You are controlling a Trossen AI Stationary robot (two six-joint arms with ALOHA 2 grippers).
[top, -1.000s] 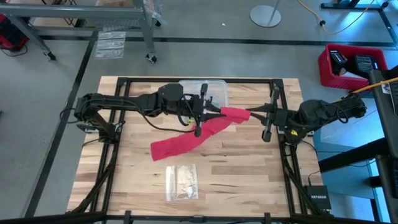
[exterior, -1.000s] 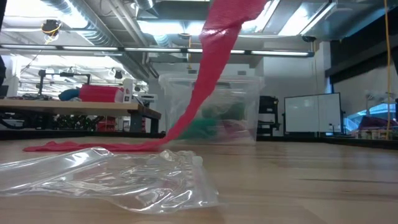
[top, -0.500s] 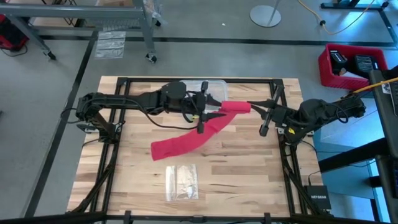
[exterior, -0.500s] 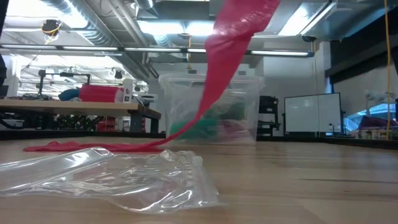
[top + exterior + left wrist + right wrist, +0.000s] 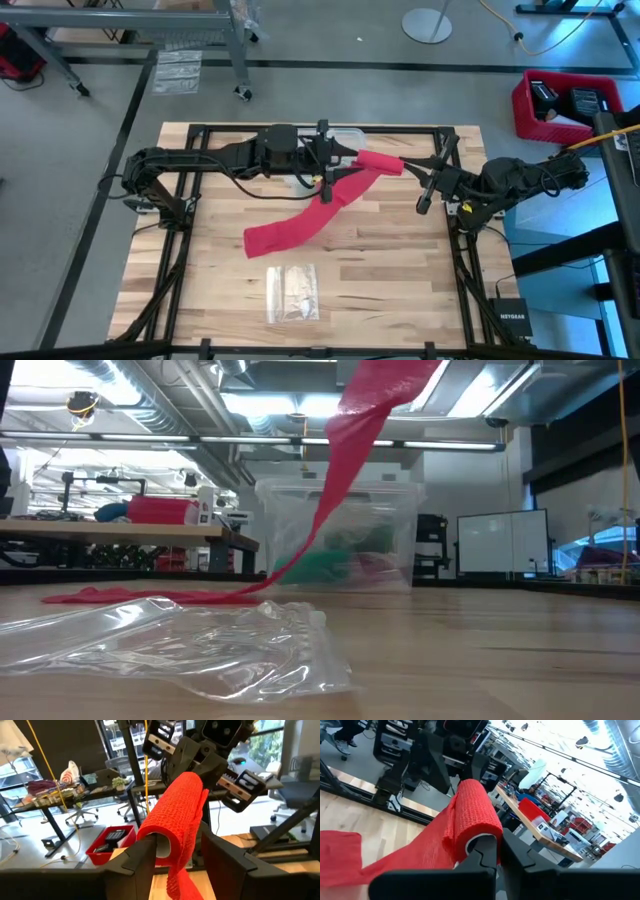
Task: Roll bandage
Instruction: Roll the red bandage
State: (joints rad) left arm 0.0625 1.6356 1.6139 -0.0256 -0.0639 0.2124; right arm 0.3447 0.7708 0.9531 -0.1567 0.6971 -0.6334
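Mid-roll: right pincer (image 5: pixel 492 851) pressed together on the core of the red soft fabric bandage (image 5: pixel 340 190) held above the wooden surface (image 5: pixel 400 270), left pincer (image 5: pixel 175 857) spread astride it; next, probably re-grip and wind the trailing tail.

Bandage (image 5: pixel 176 810): red cloth, open knitted weave, rough and matt; the rolled end showed a pale smooth core, and the loose tail (image 5: pixel 285 232) lay limp on the counter. Counter (image 5: pixel 400 270): light wood planks, visible grain, smooth with a low sheen in the low view. Small bag (image 5: pixel 190 645): clear thin plastic, glossy and creased. Box (image 5: pixel 340 530): clear rigid plastic, slightly hazy. Both arms' fingers (image 5: pixel 485 852): dark matt plastic. Frame (image 5: pixel 300 130) around the counter: black metal tube, matt.
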